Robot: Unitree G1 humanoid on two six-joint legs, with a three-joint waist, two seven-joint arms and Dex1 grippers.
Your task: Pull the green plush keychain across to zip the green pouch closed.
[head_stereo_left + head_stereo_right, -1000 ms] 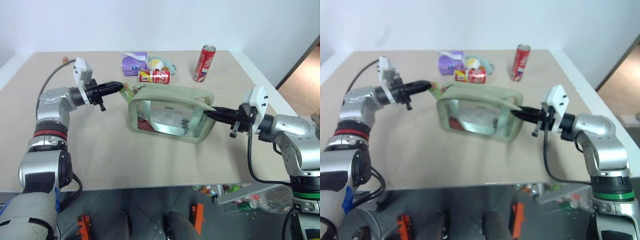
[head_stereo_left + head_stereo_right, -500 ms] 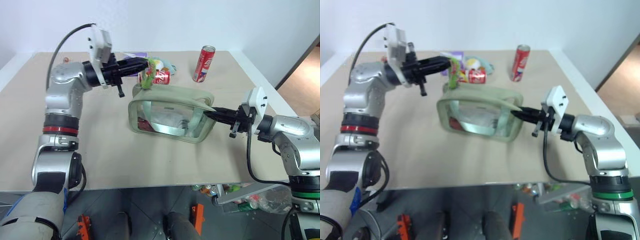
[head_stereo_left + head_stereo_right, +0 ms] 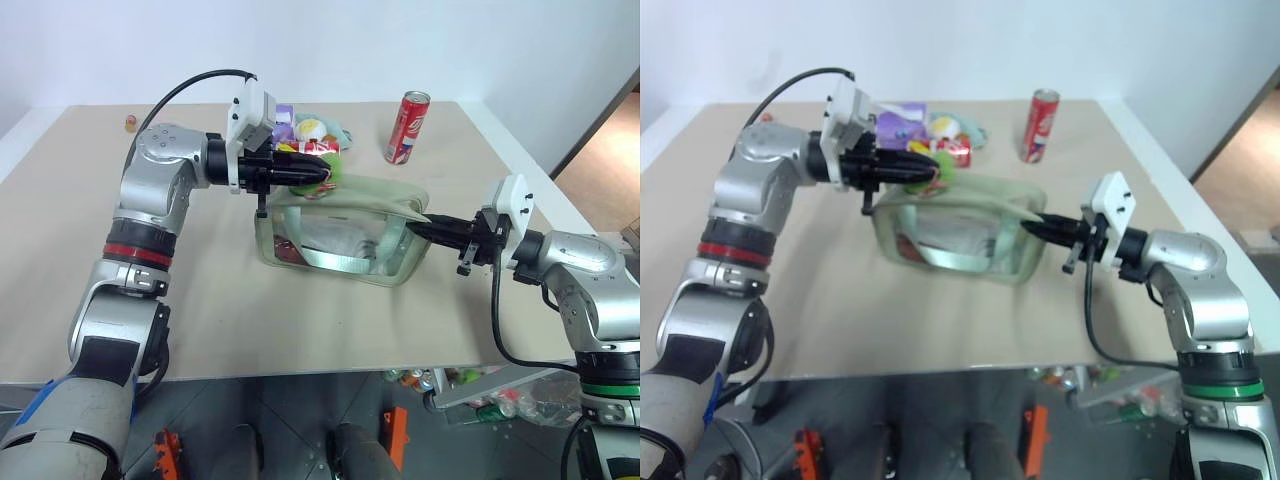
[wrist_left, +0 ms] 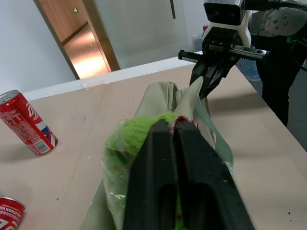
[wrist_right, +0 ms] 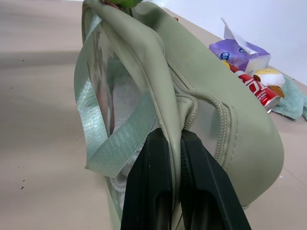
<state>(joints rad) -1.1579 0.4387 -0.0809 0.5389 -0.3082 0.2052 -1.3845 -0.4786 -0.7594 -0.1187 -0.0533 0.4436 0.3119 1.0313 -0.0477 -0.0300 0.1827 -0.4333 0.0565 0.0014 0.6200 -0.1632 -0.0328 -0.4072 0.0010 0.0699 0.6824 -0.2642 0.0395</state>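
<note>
The green pouch (image 3: 340, 238) stands in the middle of the table, with clear window sides and a webbing strap (image 5: 103, 143). My left gripper (image 3: 322, 173) reaches in level over the pouch's top, about a third of the way along from its left end. It is shut on the green plush keychain (image 4: 125, 143), a fuzzy lime ball bulging around the fingers (image 4: 153, 158). At the pouch's right end, my right gripper (image 3: 415, 227) is shut on the end fabric, pinched between its fingers (image 5: 152, 172).
A red can (image 3: 408, 127) stands upright at the back right. Behind the pouch lie another red can (image 3: 955, 150), a purple packet (image 3: 902, 120) and pastel plush toys (image 3: 314, 127). A small object (image 3: 130, 124) sits at the far back left.
My left gripper has carried the keychain up and to the right, from beyond the pouch's left end to over its top. The right gripper has kept its hold and place.
</note>
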